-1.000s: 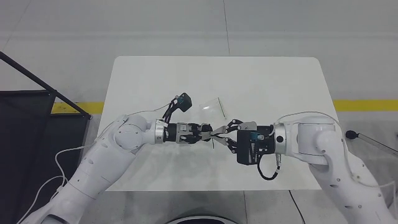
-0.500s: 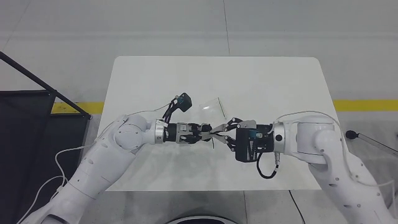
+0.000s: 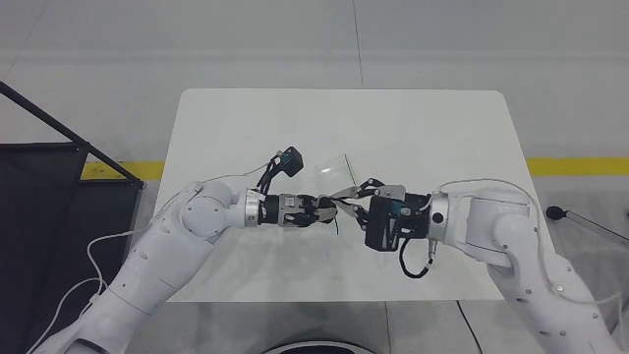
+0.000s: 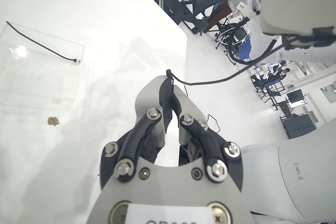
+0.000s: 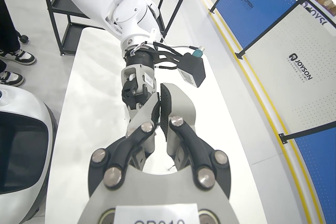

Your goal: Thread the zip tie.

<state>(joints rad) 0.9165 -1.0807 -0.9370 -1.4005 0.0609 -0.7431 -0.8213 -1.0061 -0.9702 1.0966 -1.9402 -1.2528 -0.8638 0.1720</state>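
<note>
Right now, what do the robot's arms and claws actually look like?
The left arm and right arm are glossy white rounded shells. The left claw and right claw each have two silver-grey fingers, ribbed black pads, black linkage bars and silver screws. A black cable loops off the right wrist.

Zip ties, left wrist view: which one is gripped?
The zip tie pinched in the left gripper; the other tie lies loose on the clear tray.
</note>
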